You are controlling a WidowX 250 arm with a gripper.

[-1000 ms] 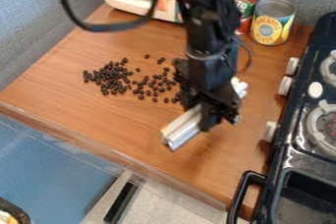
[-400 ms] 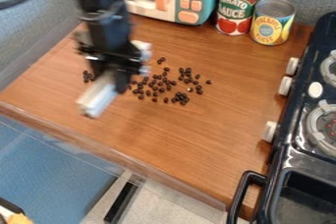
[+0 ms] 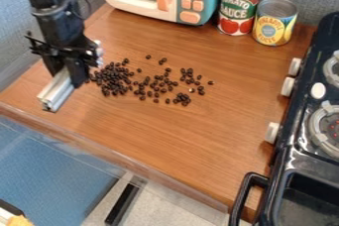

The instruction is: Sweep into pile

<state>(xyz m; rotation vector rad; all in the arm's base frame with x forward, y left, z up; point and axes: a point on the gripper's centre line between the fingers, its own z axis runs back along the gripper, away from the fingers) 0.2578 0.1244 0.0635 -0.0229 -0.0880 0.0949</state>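
Black claw: at the upper left of the view, the claw (image 3: 74,73) is closed around a pale bar, arm rising above it.
Silver-white bar: held in the claw, the bar (image 3: 57,92) slants down and to the left from it, its long side facing the beans; whether its underside touches the desk, I cannot tell.
Dark beans, dense heap: just to the right of the claw lies the thickest heap (image 3: 114,79), beans close together and many of them touching.
Dark beans, looser patch: farther right of the claw, past the heap, a thinner patch (image 3: 157,85) spreads with bits of wood showing between the beans.
Dark beans, outer bits: beyond that patch, a small cluster (image 3: 187,75) and a single bean (image 3: 210,83) lie well apart from the claw.
Brown desk: wood-grained, the desk (image 3: 165,131) runs beneath the claw and off to its right.
Toy microwave: white, teal and orange, the microwave (image 3: 189,18) stands above and to the right of the claw.
Cans: well to the claw's right, beside the microwave, a red can (image 3: 239,3) stands upright next to a shorter yellow can (image 3: 274,24).
Black stove: farthest right from the claw, the stove (image 3: 297,136) has pale knobs facing the beans.
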